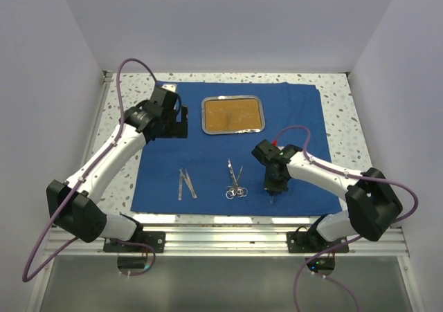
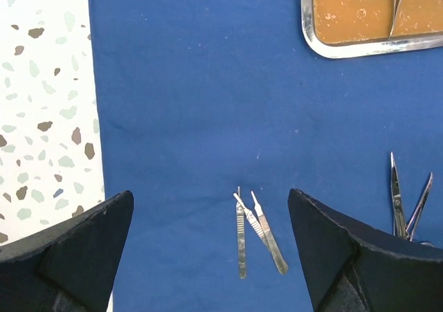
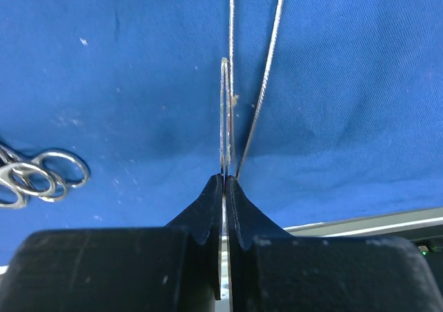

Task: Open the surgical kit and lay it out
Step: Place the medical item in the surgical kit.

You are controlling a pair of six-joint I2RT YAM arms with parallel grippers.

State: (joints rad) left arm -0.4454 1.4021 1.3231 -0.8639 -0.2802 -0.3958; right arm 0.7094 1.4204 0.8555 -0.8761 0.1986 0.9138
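The royal-blue cloth [image 1: 297,118] lies spread flat on the table. On its far middle sits the steel tray [image 1: 233,98] with an orange-brown floor, its corner also in the left wrist view [image 2: 360,48]. Thin silver handles [image 1: 185,184] [image 2: 259,232] lie at the front left, and ring-handled scissors [image 1: 235,184] [image 2: 396,201] [image 3: 41,177] at the front middle. My left gripper [image 1: 181,122] [image 2: 210,192] hovers open and empty over the cloth, left of the tray. My right gripper [image 1: 272,191] [image 3: 225,177] is shut on thin tweezers [image 3: 225,118], low over the cloth's front right.
Speckled tabletop [image 1: 336,104] [image 2: 41,118] borders the cloth on both sides. White walls close in the back and sides. An aluminium rail [image 1: 228,232] [image 3: 374,222] runs along the near edge just past the cloth's front hem.
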